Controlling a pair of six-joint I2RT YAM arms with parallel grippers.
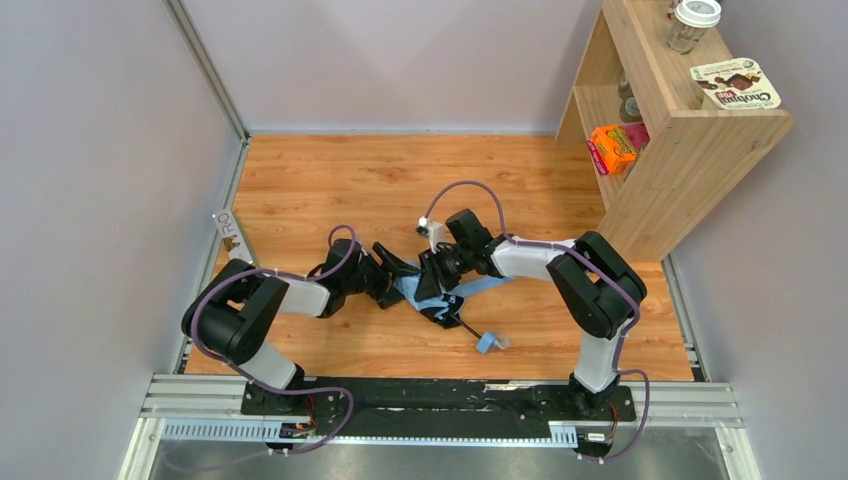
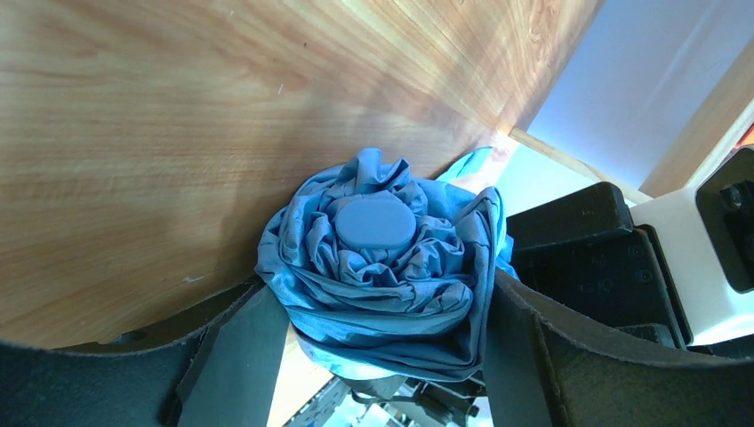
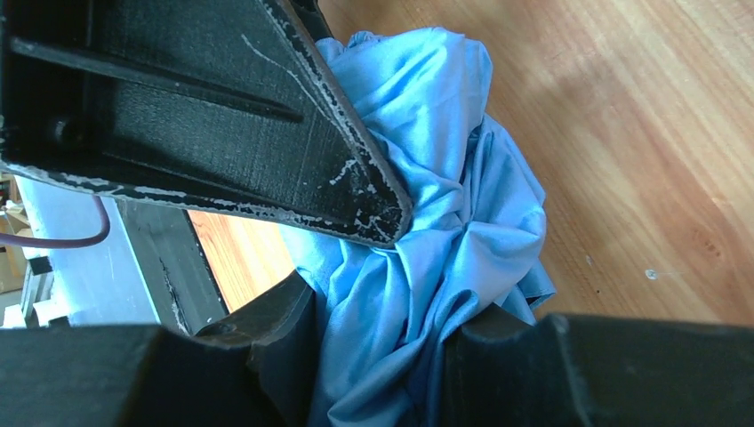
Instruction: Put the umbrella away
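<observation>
Item: umbrella [image 1: 428, 297], collapsed, lying near the middle of the tabletop, a little toward the near edge. Canopy: thin sky-blue fabric, bunched in loose folds around a round cap [image 2: 375, 222]. It is likely light, soft and slippery, and fabric alone would probably slide or pull loose under a pinch. A dark shaft [image 1: 466, 325] runs toward the near right corner and ends in a small blue handle [image 1: 490, 342] lying on the wood. The shaft, ribs and handle look like the only stiff parts, so the firmer hold is judged to be through the folds onto the shaft, or at the handle. Left gripper [image 2: 378, 294]: fingers spread wide, flanking the bundle at the cap end and pressing the fabric on both sides. Right gripper [image 3: 356, 267]: fingers pinched on a fold of canopy. The two meet close together over the bundle, with little room between them. Surroundings: wooden shelf [image 1: 690, 150] at the far right corner, holding an orange box [image 1: 613, 148], with a cup [image 1: 693, 22] and a snack box [image 1: 737, 85] on top. A small tag [image 1: 230, 228] stands at the left edge. Nothing else lies near the umbrella. The arms' own cables [image 1: 470, 190] loop nearby.
</observation>
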